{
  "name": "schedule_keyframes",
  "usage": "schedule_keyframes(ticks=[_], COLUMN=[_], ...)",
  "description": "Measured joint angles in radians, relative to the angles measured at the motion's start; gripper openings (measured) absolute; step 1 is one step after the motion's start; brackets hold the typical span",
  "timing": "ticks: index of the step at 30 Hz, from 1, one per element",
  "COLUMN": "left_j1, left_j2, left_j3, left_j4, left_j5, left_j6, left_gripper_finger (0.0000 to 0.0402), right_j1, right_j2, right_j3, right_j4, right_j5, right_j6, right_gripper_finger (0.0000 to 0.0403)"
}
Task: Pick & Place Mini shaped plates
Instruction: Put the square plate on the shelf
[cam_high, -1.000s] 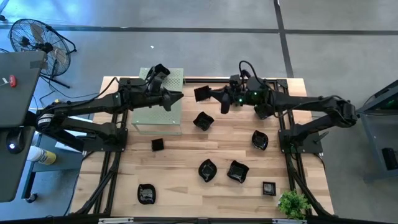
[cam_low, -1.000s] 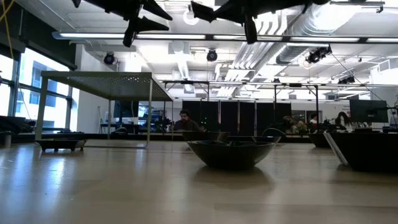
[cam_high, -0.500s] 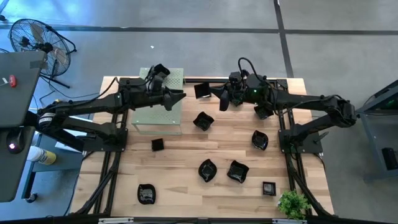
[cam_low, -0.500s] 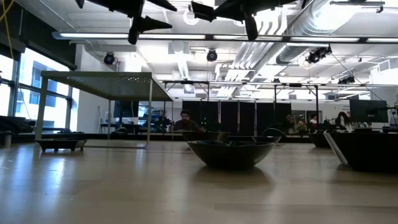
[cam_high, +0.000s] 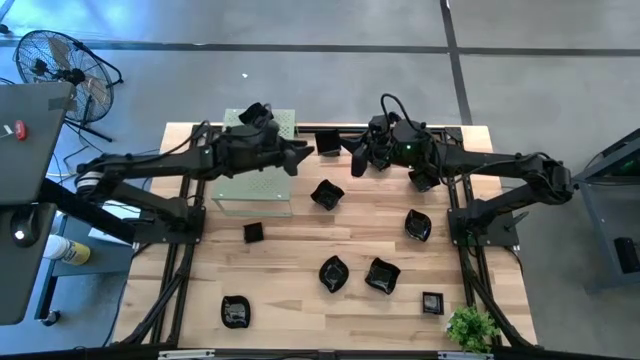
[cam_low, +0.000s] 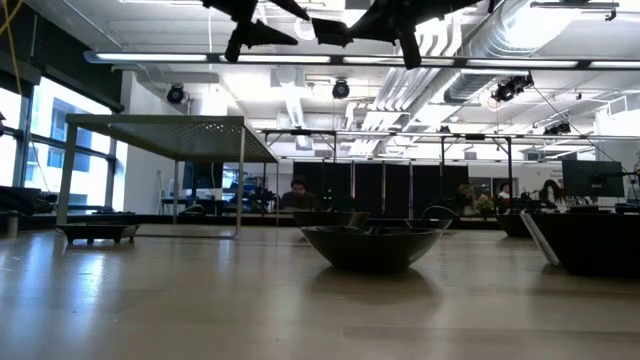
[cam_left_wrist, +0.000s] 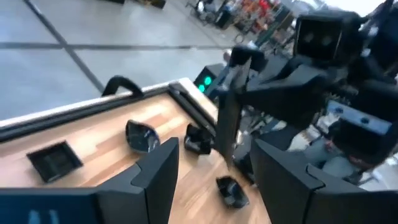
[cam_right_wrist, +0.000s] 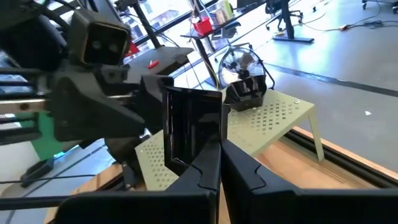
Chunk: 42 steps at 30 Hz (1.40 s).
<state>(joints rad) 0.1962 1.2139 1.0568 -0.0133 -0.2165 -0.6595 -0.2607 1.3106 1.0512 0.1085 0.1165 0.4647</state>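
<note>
1. My right gripper (cam_high: 345, 152) is clamped on one square black plate (cam_high: 327, 144), held on edge in the air above the far side of the table (cam_high: 300, 300).
2. My left gripper (cam_high: 307, 150) reaches toward that plate from the other side with its fingers half open, the plate's edge (cam_left_wrist: 227, 127) standing just ahead of the gap between them (I cannot tell whether they touch it).
3. The left arm stretches over the pale green perforated board (cam_high: 262, 188), which carries another small black dish (cam_right_wrist: 247, 87) at its far corner.
4. The other mini plates lie scattered on the wood: a tiny square (cam_high: 253, 232), a wavy one (cam_high: 327, 194), another (cam_high: 418, 225), two side by side (cam_high: 334, 273) (cam_high: 382, 275), and two near the front edge (cam_high: 236, 311) (cam_high: 432, 302).
5. A small green plant (cam_high: 471, 326) sits at the front right corner.
</note>
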Motion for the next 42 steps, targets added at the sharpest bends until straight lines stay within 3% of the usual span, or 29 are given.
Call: schedule_keyframes(ticks=[11,23,33,42], left_j1=[0.000,0.000,0.000,0.049], left_j2=[0.090,0.092,0.092,0.063], left_j3=[0.120,0.145,0.145,0.143], left_j4=[-0.093,-0.115,-0.117,-0.182], left_j5=[-0.034,-0.056,-0.059,-0.059], left_j6=[-0.053,-0.030,-0.027,-0.070], left_gripper_finger=[0.0180,0.0007,0.0002,0.0001], right_j1=[0.000,0.000,0.000,0.000], right_j2=[0.000,0.000,0.000,-0.005], right_j3=[0.000,0.000,0.000,0.000], right_j4=[0.000,0.000,0.000,-0.039], right_j5=[0.010,0.009,0.005,0.004], right_j6=[-0.028,-0.047,-0.047,-0.036], right_gripper_finger=[0.0000,0.0000,0.0008,0.0083])
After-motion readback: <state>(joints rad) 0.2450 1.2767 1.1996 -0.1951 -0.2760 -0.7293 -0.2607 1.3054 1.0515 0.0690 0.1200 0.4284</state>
